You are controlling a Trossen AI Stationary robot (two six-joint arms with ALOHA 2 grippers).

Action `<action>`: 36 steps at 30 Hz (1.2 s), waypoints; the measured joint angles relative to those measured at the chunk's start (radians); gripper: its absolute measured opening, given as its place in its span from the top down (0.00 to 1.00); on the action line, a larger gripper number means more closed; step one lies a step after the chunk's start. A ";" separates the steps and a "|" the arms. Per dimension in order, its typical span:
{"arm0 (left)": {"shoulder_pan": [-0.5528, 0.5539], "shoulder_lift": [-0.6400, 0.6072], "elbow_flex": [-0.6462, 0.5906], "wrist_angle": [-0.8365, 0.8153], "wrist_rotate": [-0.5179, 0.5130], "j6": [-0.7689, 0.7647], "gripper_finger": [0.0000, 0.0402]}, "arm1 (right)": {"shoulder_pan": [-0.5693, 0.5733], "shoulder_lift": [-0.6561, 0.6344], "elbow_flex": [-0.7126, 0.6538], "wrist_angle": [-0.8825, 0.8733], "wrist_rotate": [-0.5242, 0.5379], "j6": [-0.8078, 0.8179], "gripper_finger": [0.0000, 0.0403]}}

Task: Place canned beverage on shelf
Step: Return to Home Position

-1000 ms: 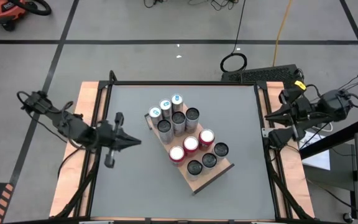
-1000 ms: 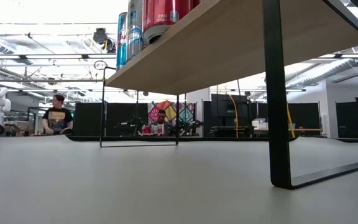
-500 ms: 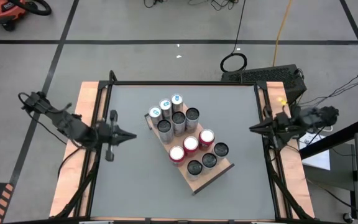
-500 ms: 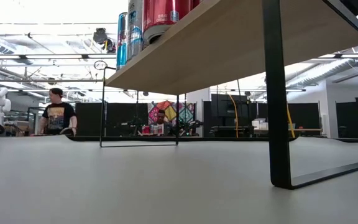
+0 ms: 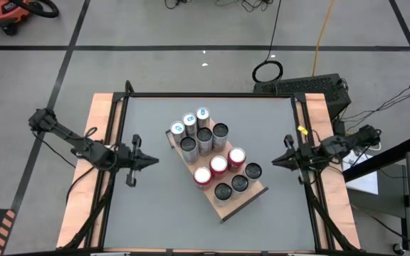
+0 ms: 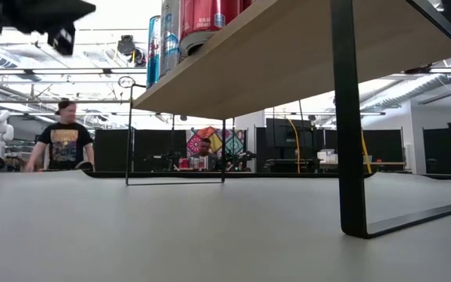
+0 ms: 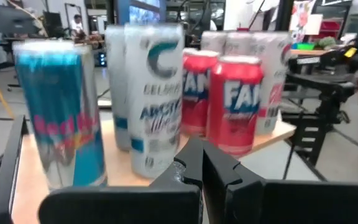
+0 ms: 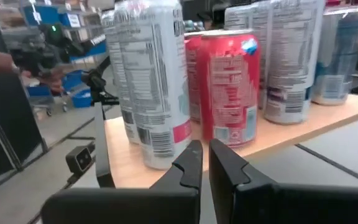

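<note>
- The left end effector [image 5: 150, 162], a dark two-finger claw, has its fingers pressed narrow with nothing between them. It hangs over the 9 o'clock edge of the flat grey tabletop [image 5: 155, 210], tips aimed toward 3 o'clock. In the last second it has come down, while the arm behind it has stretched back toward 9–10 o'clock.
- The right end effector [image 5: 276, 161] is likewise narrow and empty. This is the main change: a second ago it was higher up at the tabletop's 3 o'clock edge. Now it has come down and a little further in, and points toward 9 o'clock, mirroring the left.
- Between them the shelf [image 5: 232, 204], a flat light-brown wooden board with a thin black rim, sits mid-tabletop. Its long axis runs from 11 to 5 o'clock, and it has not moved.
- Three red soda cans [image 5: 218, 165] stand in a row across the board's 5 o'clock half. Dark-topped cans [image 5: 204, 136] stand on either side of that row, and blue-and-silver cans [image 5: 189, 120] at the 11 o'clock end. I count twelve cans on the board and see none on the tabletop.
- Loading looks finished, and both arms appear to be settling into a matched rest pose.
</note>
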 joint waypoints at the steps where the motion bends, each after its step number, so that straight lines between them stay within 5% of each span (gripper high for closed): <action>1: 0.005 0.001 -0.027 0.036 0.000 0.000 1.00 | 0.000 0.000 -0.027 0.035 -0.001 0.007 1.00; 15: 0.079 0.000 -0.236 0.242 0.124 0.000 1.00 | 0.000 0.000 -0.132 0.081 0.003 -0.094 1.00; 27: 0.131 0.000 -0.243 0.241 0.193 0.124 1.00 | 0.000 0.000 -0.126 -0.032 0.004 -0.107 1.00; 36: 0.145 0.001 -0.243 0.337 0.400 0.215 1.00 | 0.000 0.000 -0.129 0.014 0.006 -0.091 1.00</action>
